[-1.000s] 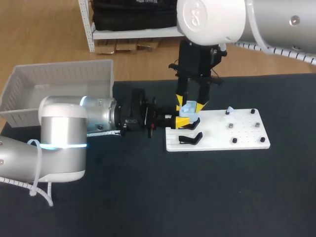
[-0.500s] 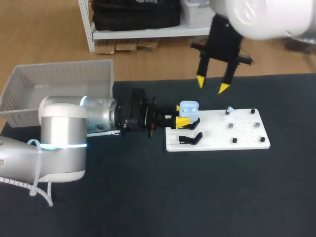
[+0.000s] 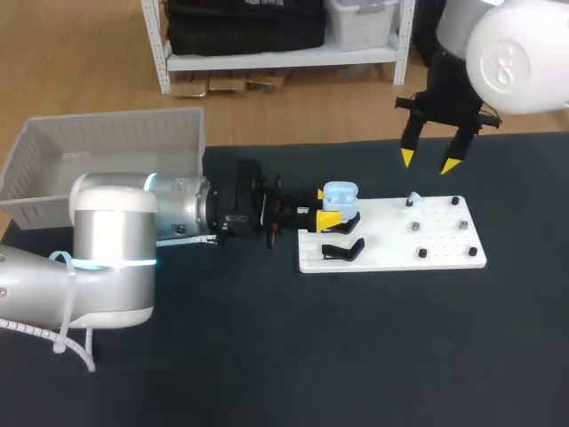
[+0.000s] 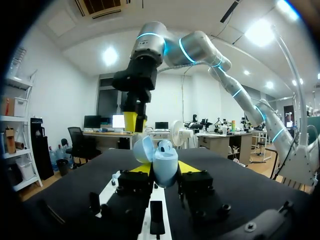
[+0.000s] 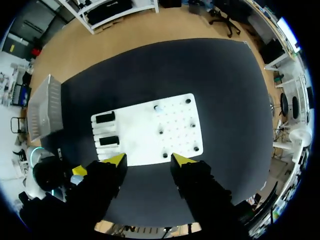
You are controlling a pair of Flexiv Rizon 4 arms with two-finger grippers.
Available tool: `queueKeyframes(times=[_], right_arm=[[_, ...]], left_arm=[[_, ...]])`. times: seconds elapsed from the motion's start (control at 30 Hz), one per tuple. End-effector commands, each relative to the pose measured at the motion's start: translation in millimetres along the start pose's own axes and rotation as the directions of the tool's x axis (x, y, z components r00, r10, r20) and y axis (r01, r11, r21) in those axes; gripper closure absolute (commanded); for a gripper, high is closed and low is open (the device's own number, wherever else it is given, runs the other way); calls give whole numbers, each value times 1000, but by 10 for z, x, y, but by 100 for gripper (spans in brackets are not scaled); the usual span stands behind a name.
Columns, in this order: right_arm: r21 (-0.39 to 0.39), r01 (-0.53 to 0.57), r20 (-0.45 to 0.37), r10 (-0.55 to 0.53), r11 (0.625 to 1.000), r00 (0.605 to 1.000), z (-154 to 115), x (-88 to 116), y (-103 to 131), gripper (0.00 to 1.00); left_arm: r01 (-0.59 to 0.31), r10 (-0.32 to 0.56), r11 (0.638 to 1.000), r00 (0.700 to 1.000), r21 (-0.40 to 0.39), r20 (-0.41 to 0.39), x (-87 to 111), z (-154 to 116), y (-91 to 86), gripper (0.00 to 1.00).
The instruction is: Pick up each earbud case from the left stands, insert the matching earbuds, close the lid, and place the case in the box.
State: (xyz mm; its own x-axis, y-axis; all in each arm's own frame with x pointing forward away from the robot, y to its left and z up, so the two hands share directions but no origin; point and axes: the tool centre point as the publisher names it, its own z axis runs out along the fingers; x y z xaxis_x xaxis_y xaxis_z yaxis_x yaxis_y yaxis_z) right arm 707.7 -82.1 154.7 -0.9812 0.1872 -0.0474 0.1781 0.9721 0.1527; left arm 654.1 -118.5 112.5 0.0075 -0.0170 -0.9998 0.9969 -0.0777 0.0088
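My left gripper (image 3: 328, 213) lies low over the left end of the white board (image 3: 391, 238), shut on a light blue earbud case (image 3: 340, 193). In the left wrist view the case (image 4: 163, 164) sits between the yellow fingertips (image 4: 189, 167) with its lid tipped open. My right gripper (image 3: 429, 161) hangs open and empty in the air behind the board's right part, well away from the case. One small pale earbud (image 3: 413, 197) sits on a peg at the board's back. From the right wrist view the board (image 5: 150, 131) and earbud (image 5: 157, 108) lie ahead of the right gripper (image 5: 149, 159).
A black stand (image 3: 342, 249) stands bare on the board's front left. Several small black pegs (image 3: 442, 238) dot its right half. A white bin (image 3: 107, 147) sits at the table's back left, behind my left arm.
My right gripper has moved off the case and swung away to the back right, its fingers spreading wider. The left gripper has kept still with the case.
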Motion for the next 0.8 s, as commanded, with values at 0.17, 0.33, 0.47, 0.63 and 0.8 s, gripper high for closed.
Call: queueKeyframes(times=[0.17,0.33,0.47,0.63,0.8], right_arm=[[29,162,-9,-162,986,987,343,-195,0,32],[8,236,-7,-236,972,972,553,-237,-108,38],[-37,239,-13,-240,970,971,698,-302,-189,40],[-61,249,-21,-250,967,968,832,-359,-218,33],[-82,250,-26,-253,965,967,931,-441,-223,34]], left_arm=[[-3,3,1000,1000,-5,2,10,4,-10,100],[-3,3,1000,1000,-5,2,10,4,-10,100],[-3,3,1000,1000,-5,2,10,4,-10,100],[-3,3,1000,1000,-5,2,10,4,-10,100],[-3,3,1000,1000,-5,2,10,4,-10,100]])
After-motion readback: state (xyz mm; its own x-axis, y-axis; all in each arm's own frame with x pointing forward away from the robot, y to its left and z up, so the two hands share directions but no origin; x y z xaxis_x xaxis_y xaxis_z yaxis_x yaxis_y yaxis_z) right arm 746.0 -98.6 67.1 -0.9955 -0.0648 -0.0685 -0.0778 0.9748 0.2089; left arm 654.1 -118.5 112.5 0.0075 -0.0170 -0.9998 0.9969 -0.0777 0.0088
